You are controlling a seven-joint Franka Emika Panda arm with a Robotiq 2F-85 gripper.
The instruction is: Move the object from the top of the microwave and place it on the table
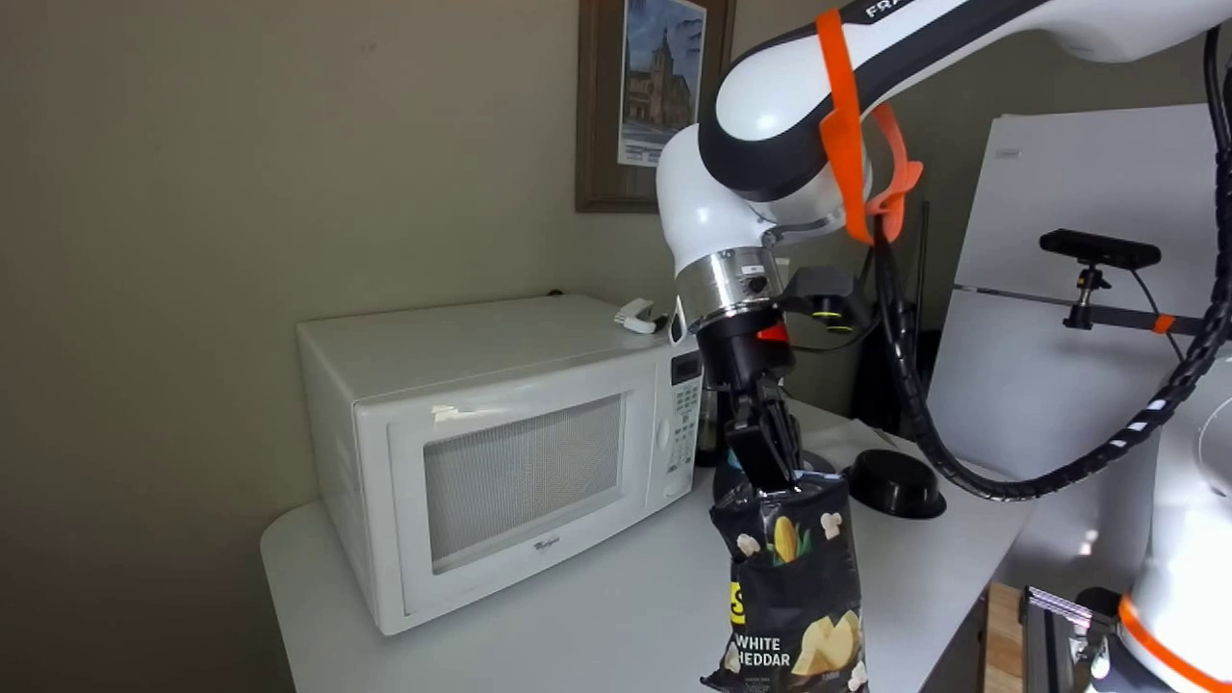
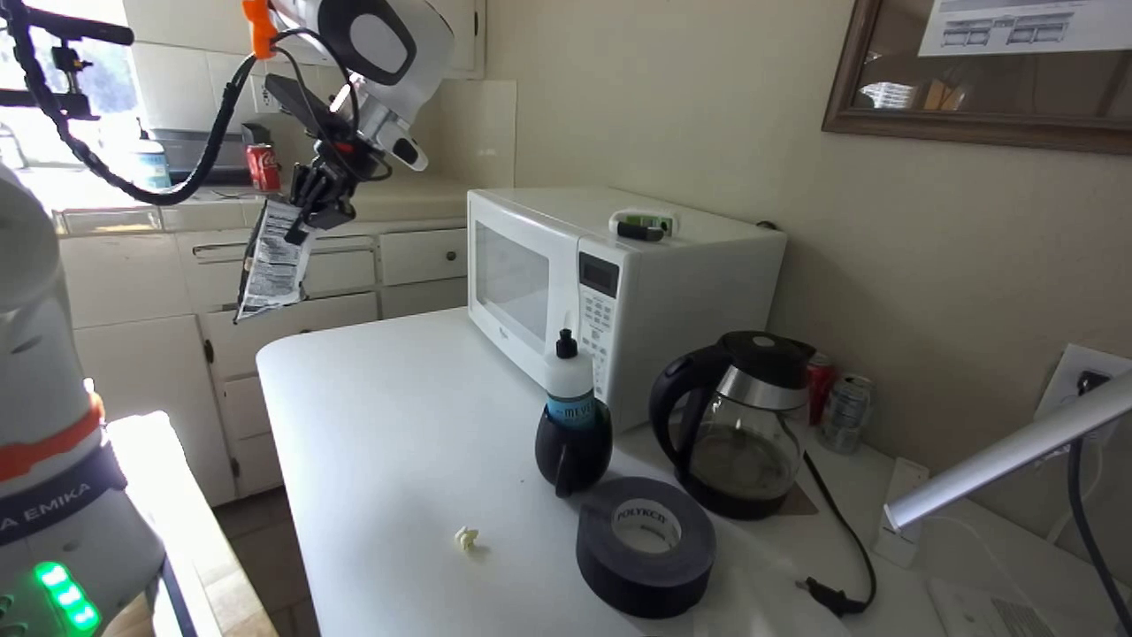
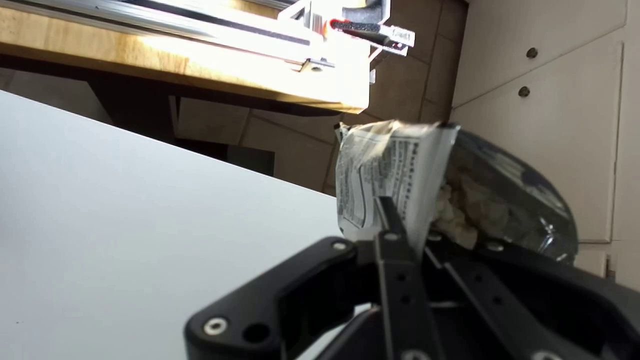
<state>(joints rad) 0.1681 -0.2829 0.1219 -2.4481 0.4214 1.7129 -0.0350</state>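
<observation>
- Beige wall (image 1: 173,192) at left in an exterior view, behind the microwave (image 1: 520,481).
- Rounded edge of the table (image 1: 539,635), curving past the microwave's side.
- Open room across the table before the microwave.
- Holds the snack bag (image 1: 794,587) in the air by its top, clamped between fingers (image 1: 760,448) of the gripper (image 1: 783,478), hanging below the tips.
- Black tape roll (image 1: 895,496), then slanting right edge.

Window (image 2: 106,84) overexposed; harsh glare on wooden bench (image 3: 185,64).

One bag (image 1: 794,589), one microwave (image 1: 510,462), one kettle (image 2: 747,442), one tape roll (image 2: 644,586), two bottles (image 2: 570,385), three cans (image 2: 846,416)
</observation>
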